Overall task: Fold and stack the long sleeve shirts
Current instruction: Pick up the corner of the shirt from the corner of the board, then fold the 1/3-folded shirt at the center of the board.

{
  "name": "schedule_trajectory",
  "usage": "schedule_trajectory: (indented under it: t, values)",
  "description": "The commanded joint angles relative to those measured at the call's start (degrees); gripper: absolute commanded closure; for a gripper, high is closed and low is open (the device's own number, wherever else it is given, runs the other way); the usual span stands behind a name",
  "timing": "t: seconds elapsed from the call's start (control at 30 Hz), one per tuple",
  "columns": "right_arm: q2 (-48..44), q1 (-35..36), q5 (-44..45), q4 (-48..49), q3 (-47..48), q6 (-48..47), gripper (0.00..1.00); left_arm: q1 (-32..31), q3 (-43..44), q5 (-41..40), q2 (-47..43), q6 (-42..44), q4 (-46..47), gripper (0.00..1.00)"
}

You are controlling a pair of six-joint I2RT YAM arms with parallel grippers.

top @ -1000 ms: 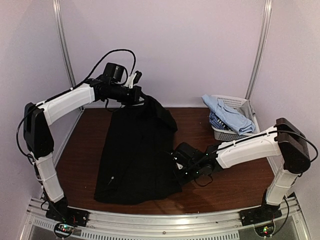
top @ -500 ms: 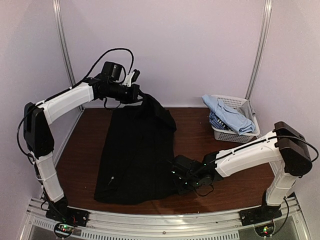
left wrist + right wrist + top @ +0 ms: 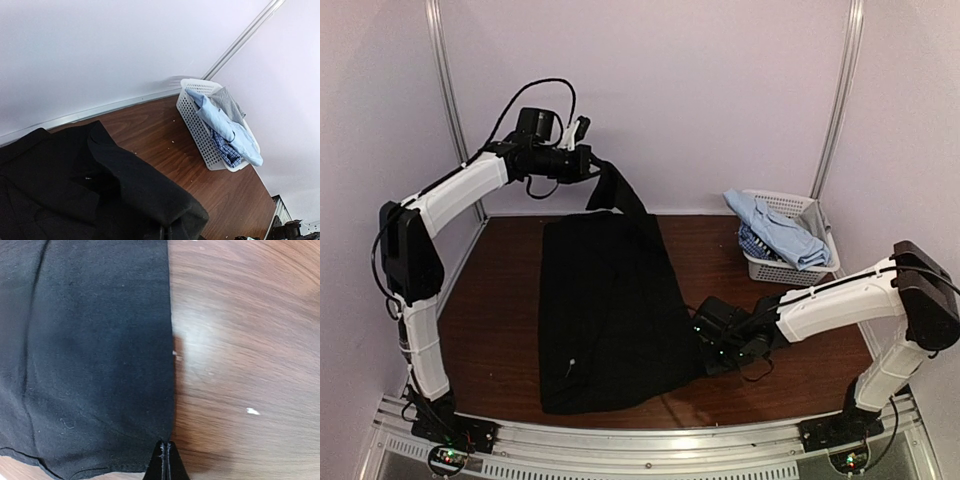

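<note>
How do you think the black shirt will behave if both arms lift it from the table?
Probably floppy: where the left gripper holds the black shirt up, the cloth droops in folds. Likely light for its size: the right gripper pinches it by only a thin edge. On the smooth wooden table it should slide and bunch, not roll.

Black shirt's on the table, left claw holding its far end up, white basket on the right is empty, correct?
Not empty: the top external view shows the basket holding a pale blue shirt and a patterned shirt. The left claw does hold the black shirt up by its far end.
</note>
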Motion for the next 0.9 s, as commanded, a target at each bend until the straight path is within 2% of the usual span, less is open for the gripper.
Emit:
schedule_trajectory:
  t: [0.0, 0.37, 0.6, 0.87]
  values:
    - [-1.18, 0.64, 1.62, -3.26, -0.57, -1.48, 1.00, 3.04, 3.13, 3.71, 1.27, 0.64, 3.06, 1.00]
    - [0.85, 8.43, 2.08, -6.13, 10.61, -4.87, 1.00, 12.04, -4.13, 5.18, -3.22, 2.58, 2.44, 1.00]
    - [7.58, 11.45, -2.60, -5.70, 19.22, -9.46, 1.00, 17.25, -8.70, 4.62, -5.03, 3.69, 2.52, 1.00]
    - [10.27, 11.93, -7.19, -3.99, 22.22, -10.78, 0.99, 21.61, -13.99, 3.82, -8.28, 2.83, 4.65, 1.00]
